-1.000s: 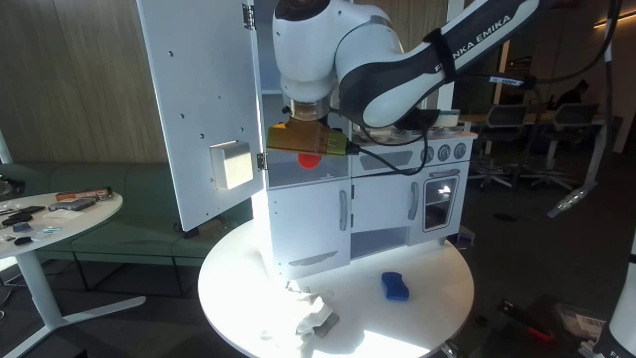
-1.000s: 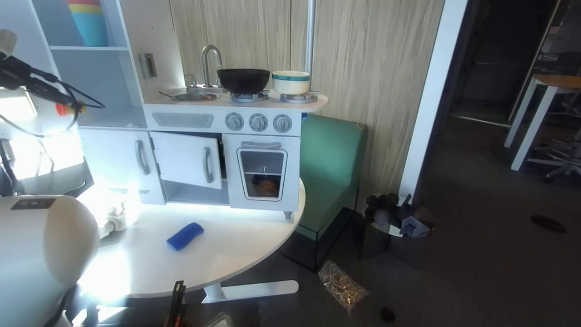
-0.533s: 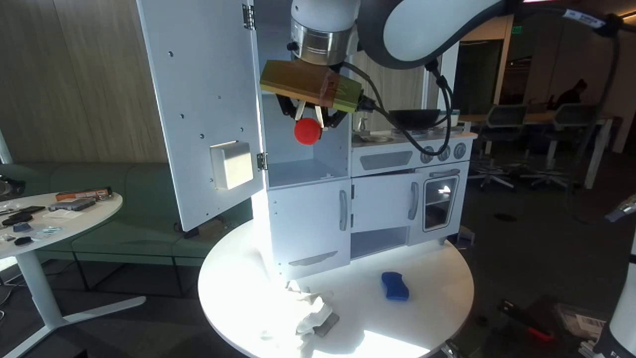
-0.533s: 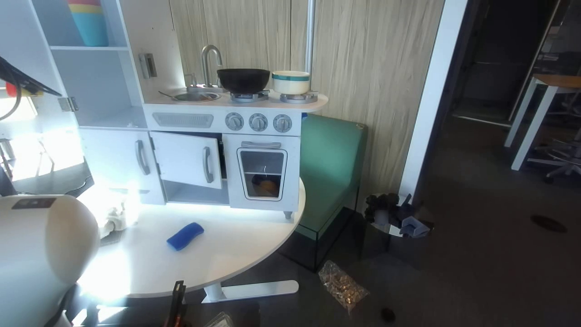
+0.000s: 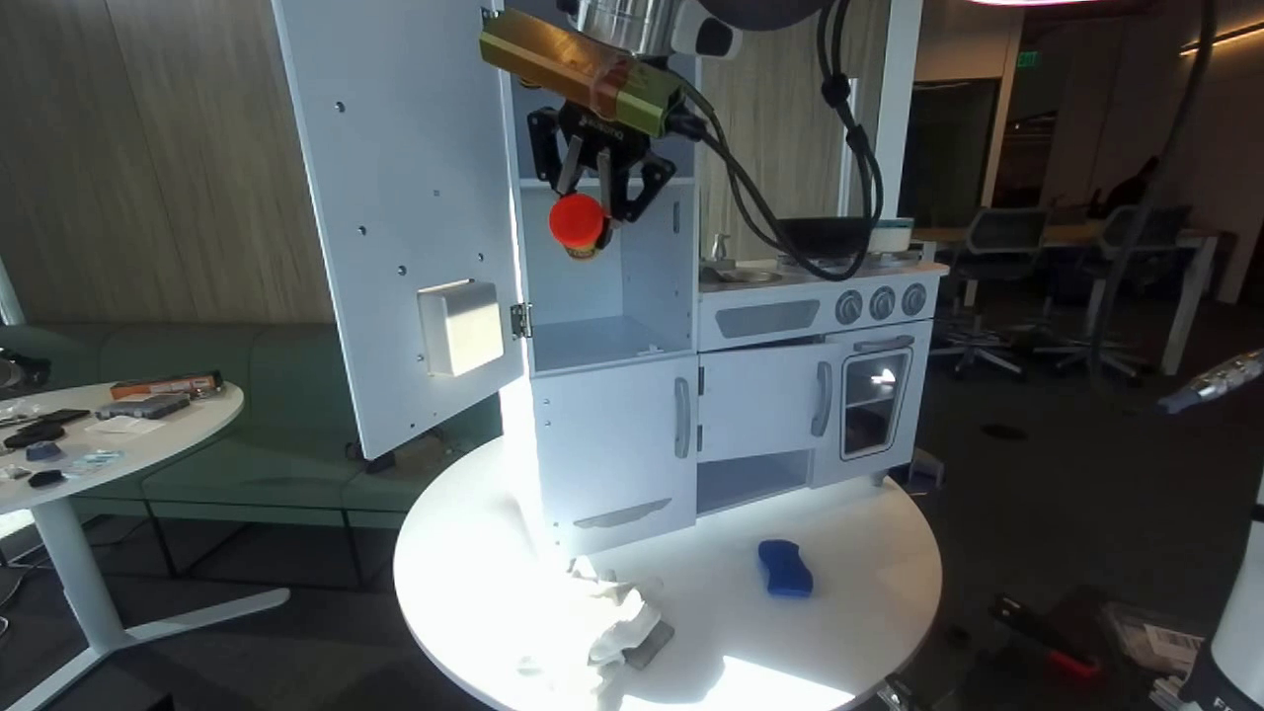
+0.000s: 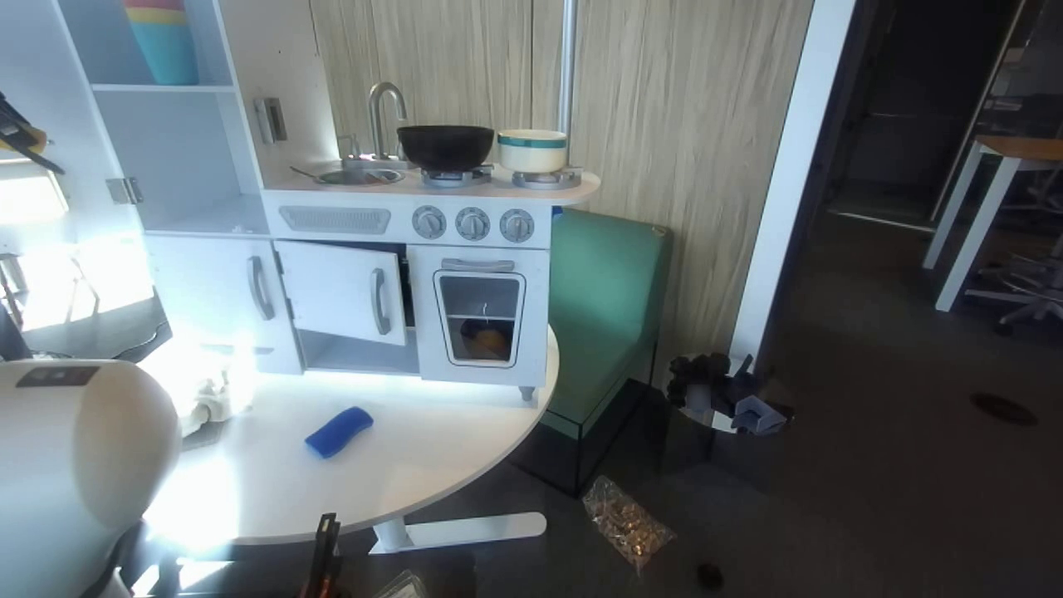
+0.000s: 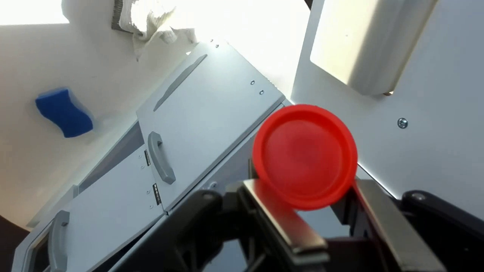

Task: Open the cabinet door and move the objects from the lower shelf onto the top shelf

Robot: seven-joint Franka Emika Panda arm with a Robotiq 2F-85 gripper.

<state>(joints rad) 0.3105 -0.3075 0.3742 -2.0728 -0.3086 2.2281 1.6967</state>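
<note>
My gripper (image 5: 585,188) is shut on a small container with a round red lid (image 5: 577,220). The lid faces the camera in the wrist view (image 7: 304,156), between the fingers, and hides most of the container's body. The gripper is tilted and holds it in front of the tall cabinet, just below the height of the shelf divider (image 6: 166,88). The cabinet door (image 5: 405,197) stands wide open. The lower shelf (image 5: 602,338) shows only a small pale bit near its front right. A stack of coloured cups (image 6: 169,51) stands on the upper shelf.
A white box (image 5: 461,328) juts from the inside of the open door. A black pan (image 6: 445,148) and a white pot (image 6: 533,151) stand on the stove top. A blue sponge (image 5: 786,569) and a white cloth (image 5: 622,617) lie on the round table (image 5: 859,632).
My gripper has risen from the lower compartment with the red-lidded container, moving up and a little toward the open door. It has also tilted. The lower shelf is now uncovered.
</note>
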